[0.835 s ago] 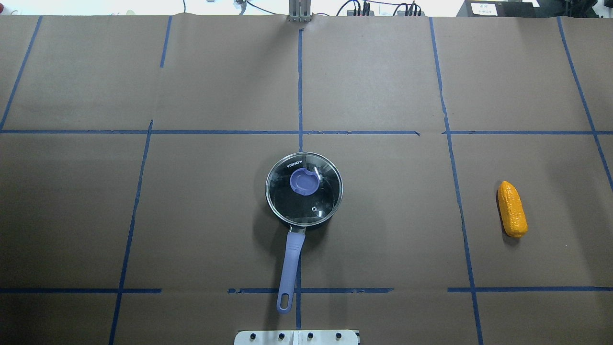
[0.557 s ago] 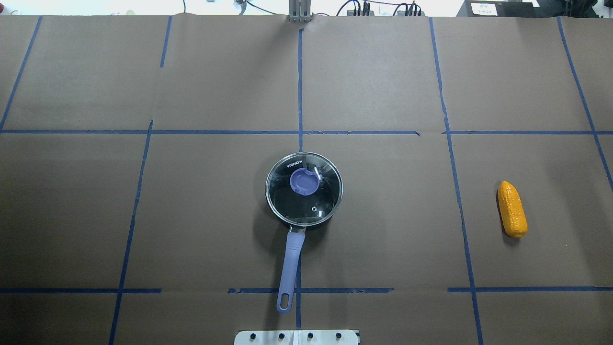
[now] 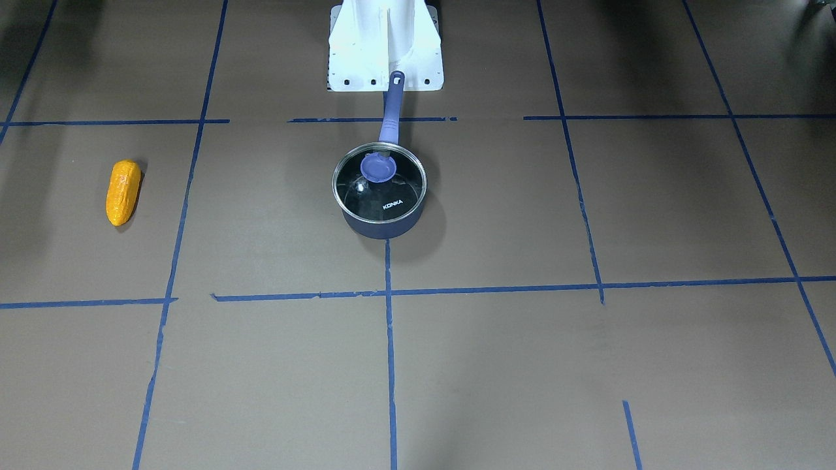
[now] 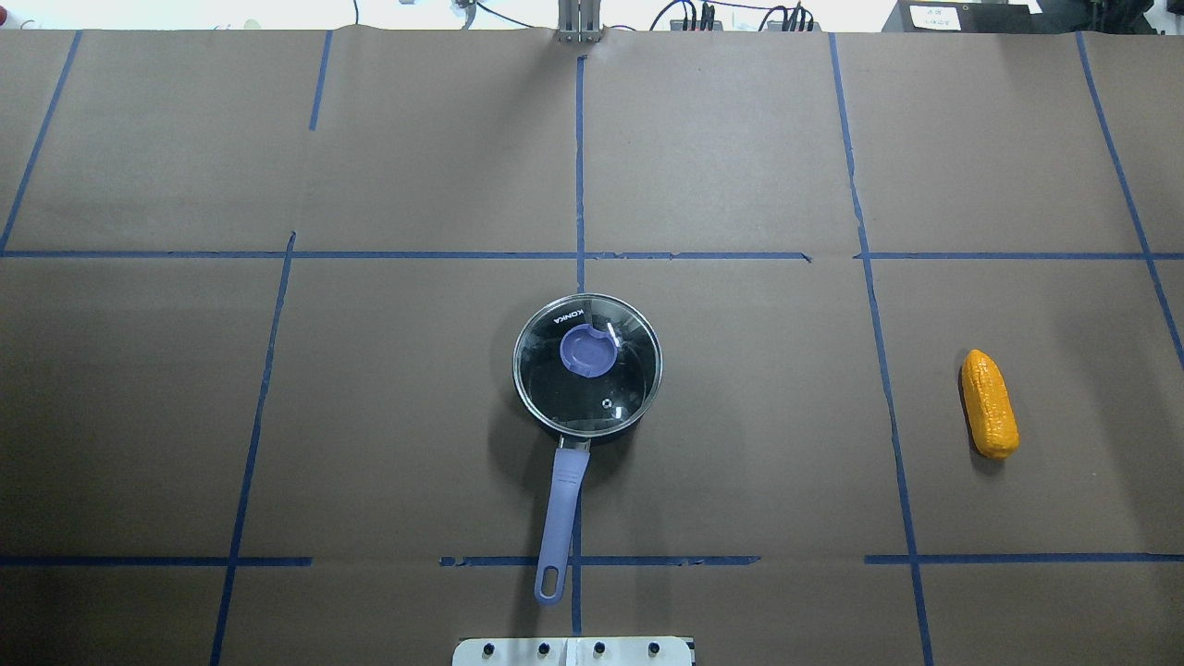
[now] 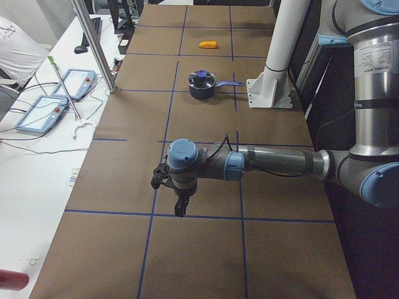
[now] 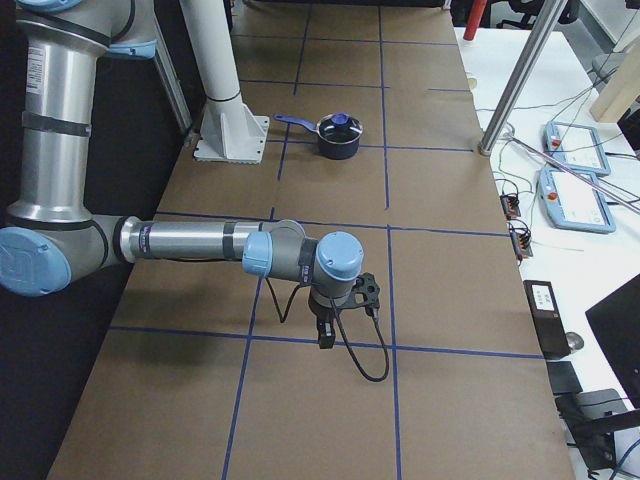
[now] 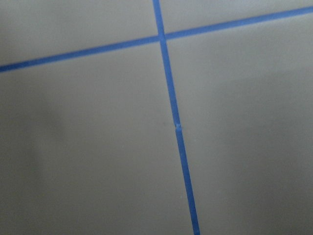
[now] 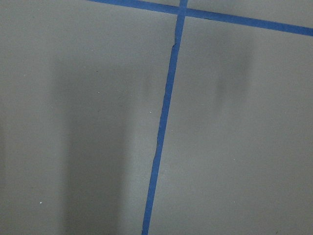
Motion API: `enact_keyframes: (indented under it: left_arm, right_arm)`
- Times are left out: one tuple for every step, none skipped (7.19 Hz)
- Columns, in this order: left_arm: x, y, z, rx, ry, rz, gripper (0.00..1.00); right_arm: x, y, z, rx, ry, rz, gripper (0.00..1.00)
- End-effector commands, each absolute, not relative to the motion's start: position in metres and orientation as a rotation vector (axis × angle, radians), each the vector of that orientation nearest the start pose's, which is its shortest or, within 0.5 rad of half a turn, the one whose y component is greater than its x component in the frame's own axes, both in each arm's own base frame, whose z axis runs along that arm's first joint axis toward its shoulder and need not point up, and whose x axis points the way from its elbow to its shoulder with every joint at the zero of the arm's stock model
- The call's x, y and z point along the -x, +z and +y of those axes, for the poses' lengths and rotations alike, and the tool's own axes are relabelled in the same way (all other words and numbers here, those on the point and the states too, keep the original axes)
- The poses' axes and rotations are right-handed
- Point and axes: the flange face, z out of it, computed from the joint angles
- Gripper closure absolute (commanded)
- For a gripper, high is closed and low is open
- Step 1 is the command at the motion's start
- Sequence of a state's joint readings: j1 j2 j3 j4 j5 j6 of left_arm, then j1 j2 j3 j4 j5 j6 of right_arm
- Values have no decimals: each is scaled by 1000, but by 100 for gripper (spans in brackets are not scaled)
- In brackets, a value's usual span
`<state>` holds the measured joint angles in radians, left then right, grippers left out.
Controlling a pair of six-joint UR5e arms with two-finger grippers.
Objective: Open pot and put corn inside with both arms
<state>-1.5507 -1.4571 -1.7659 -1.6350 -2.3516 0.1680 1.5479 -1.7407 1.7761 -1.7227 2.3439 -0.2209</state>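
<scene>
**Lid sitting on the pot, corn lying well off to the right**

The pot [image 3: 382, 227] is sitting near the middle of the worktop [image 4: 740, 462], just in front of the robot's white base [image 3: 385, 46], with its handle [image 4: 564, 499] pointing back toward that base. The glass lid [image 4: 601, 393] is resting on its rim. The corn [image 4: 990, 404] is lying well apart on the robot's right side, nearer the worktop's right edge — a wide stretch of brown paper is lying between the two. The left end effector [image 5: 179, 208] is hanging tip-down near a tape line toward the worktop's left end; the right end effector [image 6: 326, 335] is hanging likewise toward the right end. Released or clenched — I cannot tell for either.
</scene>
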Motion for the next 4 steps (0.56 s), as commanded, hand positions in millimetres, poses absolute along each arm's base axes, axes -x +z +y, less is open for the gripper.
enact_keyframes:
  left_arm:
    - [35,556,-486,-307,240,845,0]
    - [-2,519,-488,-315,215,888,0]
    - [-67,468,-476,-286,221,942,0]
    - [-126,415,-476,-225,155,996,0]
  right_arm:
    - [-54,649,-413,32,-186,-780,0]
    - [-54,649,-413,33,-185,-780,0]
    - [-54,649,-413,32,-186,-780,0]
    - [-54,648,-413,31,-186,-782,0]
